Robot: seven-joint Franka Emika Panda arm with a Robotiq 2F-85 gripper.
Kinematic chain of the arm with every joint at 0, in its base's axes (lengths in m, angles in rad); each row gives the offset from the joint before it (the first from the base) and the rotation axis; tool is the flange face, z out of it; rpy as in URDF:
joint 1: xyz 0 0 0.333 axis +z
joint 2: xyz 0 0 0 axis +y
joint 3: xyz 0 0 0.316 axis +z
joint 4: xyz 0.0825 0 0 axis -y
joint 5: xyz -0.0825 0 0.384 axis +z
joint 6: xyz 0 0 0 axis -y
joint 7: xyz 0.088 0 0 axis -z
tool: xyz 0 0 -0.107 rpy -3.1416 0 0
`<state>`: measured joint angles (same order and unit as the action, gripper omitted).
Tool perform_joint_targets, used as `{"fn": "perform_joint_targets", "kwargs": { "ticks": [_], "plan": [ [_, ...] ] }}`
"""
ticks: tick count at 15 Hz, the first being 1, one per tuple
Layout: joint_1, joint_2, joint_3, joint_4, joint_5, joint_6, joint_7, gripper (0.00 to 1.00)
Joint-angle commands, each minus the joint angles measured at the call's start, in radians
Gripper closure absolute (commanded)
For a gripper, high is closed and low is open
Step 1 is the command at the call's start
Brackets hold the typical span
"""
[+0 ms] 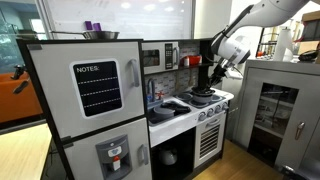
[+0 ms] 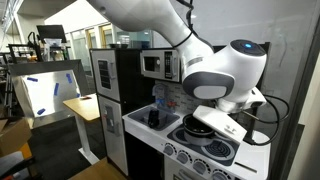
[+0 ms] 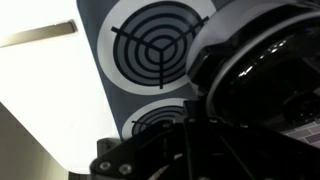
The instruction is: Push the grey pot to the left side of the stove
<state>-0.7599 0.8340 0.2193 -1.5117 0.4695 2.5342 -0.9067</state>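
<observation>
Status: push not done, by my read.

- Claw (image 1: 213, 80) hangs low over the stove (image 1: 222, 101), with the arm reaching in from above. Jaw state: shut, though hard to see. It is too small in that exterior view, hidden behind the wrist housing in the exterior view from the stove (image 2: 205, 148) side, but in the wrist view the fingers come together in the dark clutter along the bottom edge.
- Grey pot (image 1: 203, 96): a low dark round shape on the cooktop, right under the claw and a little to one side. Contact or a small gap: cannot tell.
- Wrist view: the big dark glossy curve (image 3: 262, 70) just beside the claw is probably the pot's wall, but it is blurred, so low confidence.
- 2 coil burners (image 3: 160, 45) (image 3: 160, 122) on the same side of that curve as the claw are bare, with nothing on them.
- Judgement: claw is in position beside the pot, and the pot reads as mid-stove rather than at an edge. The sideways shove is what is left.

Text:
- "NOTES:" on the chalkboard panel (image 1: 98, 88) of the fridge door (image 1: 60, 110), well away from the claw.
- 0 other legible labels or brands. Knob and microwave markings are too small to read.
</observation>
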Motion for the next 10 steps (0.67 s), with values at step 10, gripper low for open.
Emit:
{"fn": "perform_joint_targets", "kwargs": {
  "ticks": [10],
  "plan": [
    [0.019, -0.053, -0.008, -0.080, -0.002, -0.051, -0.028, 1.00]
  ]
}}
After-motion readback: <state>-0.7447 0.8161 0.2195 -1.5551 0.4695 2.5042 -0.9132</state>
